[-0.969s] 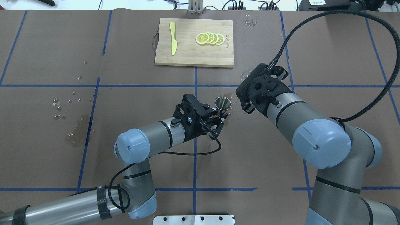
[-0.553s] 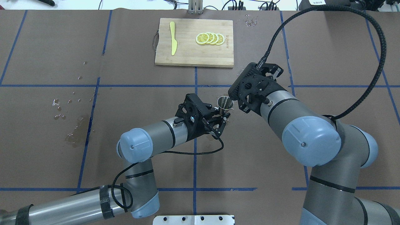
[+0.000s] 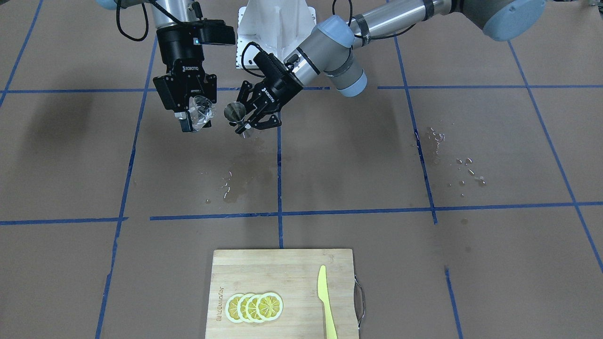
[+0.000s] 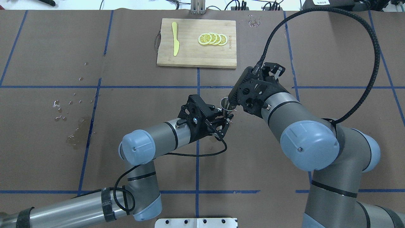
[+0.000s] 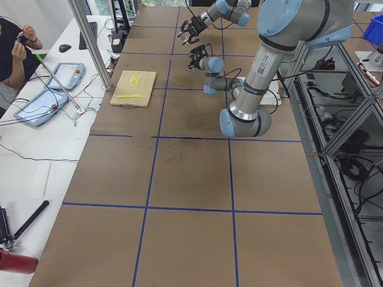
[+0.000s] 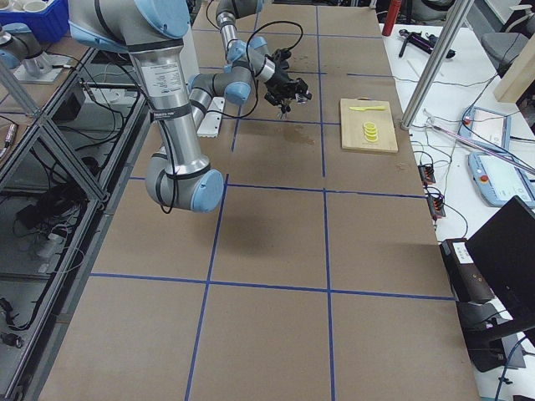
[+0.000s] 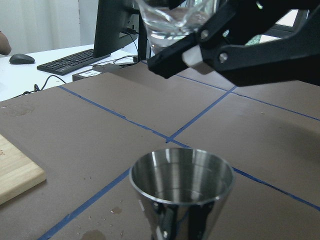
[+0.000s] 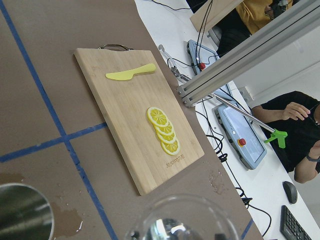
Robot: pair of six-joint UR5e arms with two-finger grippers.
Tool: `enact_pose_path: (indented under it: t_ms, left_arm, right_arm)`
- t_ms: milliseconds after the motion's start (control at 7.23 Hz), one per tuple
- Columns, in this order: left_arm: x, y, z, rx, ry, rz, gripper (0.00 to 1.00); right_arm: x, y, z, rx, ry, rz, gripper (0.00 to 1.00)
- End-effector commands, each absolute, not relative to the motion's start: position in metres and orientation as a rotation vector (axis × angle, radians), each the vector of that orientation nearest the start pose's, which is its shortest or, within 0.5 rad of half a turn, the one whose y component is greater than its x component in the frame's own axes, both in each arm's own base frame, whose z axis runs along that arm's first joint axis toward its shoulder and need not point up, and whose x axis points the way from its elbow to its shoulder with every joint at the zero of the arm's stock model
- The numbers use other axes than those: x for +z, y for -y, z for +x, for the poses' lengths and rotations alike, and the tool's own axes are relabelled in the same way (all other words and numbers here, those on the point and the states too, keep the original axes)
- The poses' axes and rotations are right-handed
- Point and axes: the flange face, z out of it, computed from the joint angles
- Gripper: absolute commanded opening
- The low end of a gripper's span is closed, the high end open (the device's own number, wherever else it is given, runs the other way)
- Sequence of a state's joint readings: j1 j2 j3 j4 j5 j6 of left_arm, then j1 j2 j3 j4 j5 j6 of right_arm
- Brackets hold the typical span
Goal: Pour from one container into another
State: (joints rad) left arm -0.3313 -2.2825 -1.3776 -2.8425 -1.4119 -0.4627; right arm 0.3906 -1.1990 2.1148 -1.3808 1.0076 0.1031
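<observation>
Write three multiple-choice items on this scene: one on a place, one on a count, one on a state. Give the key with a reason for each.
1. Where does the yellow knife lie?
A) on the cutting board
B) on the brown table cover
C) between a gripper's fingers

2. How many lemon slices are on the board?
A) two
B) six
C) four

3. What is the state of the right gripper?
A) open and holding nothing
B) shut on the glass cup
C) shut on the knife

Key:
1 A: the front-facing view shows the knife flat on the wood, beside the handle end.
2 C: four overlapping rounds can be counted in the right wrist view.
3 B: the front-facing view shows the clear cup held between its fingers above the table.
</observation>
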Motion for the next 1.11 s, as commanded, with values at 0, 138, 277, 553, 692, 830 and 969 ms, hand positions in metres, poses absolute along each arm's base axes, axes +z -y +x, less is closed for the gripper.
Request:
enact_pose_path:
  t_ms: [0,138,277,553,692,830,969]
  left_arm:
    - [0.171,0.366,0.606,0.413,-1.280,1.275,0.00]
    - [0.171,0.366,0.606,0.415,-1.279,1.276,0.00]
    - [0.171,0.366,0.606,0.412,-1.279,1.275,0.00]
    - [0.172,0.366,0.606,0.413,-1.281,1.276,0.00]
    - [0.172,0.366,0.606,0.413,-1.281,1.276,0.00]
    - [0.171,0.366,0.606,0.412,-1.282,1.277,0.00]
    - [0.171,0.366,0.606,0.413,-1.281,1.276,0.00]
  right_arm:
    - [0.190,0.355,-0.414,-0.664,0.211,1.204,0.00]
    - [0.184,0.349,-0.420,-0.681,0.205,1.217,0.00]
    - [0.184,0.346,-0.423,-0.688,0.181,1.213,0.00]
    - [0.184,0.342,-0.426,-0.704,0.142,1.222,0.00]
    - [0.184,0.343,-0.427,-0.723,0.117,1.226,0.00]
    - [0.179,0.342,-0.429,-0.742,0.106,1.236,0.00]
    - [0.172,0.340,-0.431,-0.766,0.055,1.253,0.00]
